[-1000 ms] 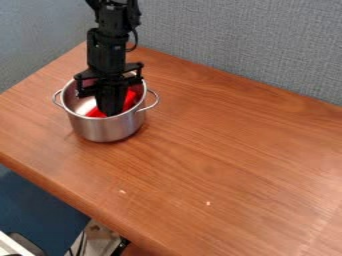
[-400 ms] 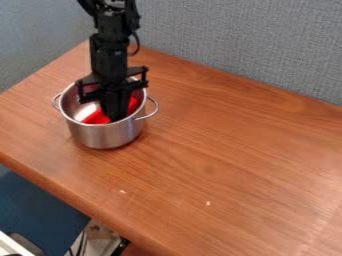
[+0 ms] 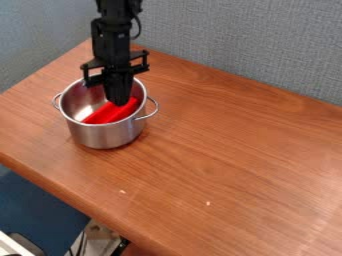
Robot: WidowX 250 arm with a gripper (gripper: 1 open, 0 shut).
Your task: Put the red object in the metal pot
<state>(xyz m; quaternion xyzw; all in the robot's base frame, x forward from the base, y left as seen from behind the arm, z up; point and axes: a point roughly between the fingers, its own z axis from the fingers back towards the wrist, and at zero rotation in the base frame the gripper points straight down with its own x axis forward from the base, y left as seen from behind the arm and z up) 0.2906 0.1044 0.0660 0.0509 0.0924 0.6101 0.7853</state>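
One robot arm reaches down over a wooden table (image 3: 227,140), its black gripper (image 3: 119,98) poised at the mouth of the metal pot (image 3: 102,120) with its fingers drawn together and holding nothing. The red object (image 3: 110,112) lies inside the pot, slanting across the bottom and partly hidden behind the fingers. The pot stands near the table's far left corner, one loop handle facing right. A grey-blue wall (image 3: 254,35) rises behind the table.
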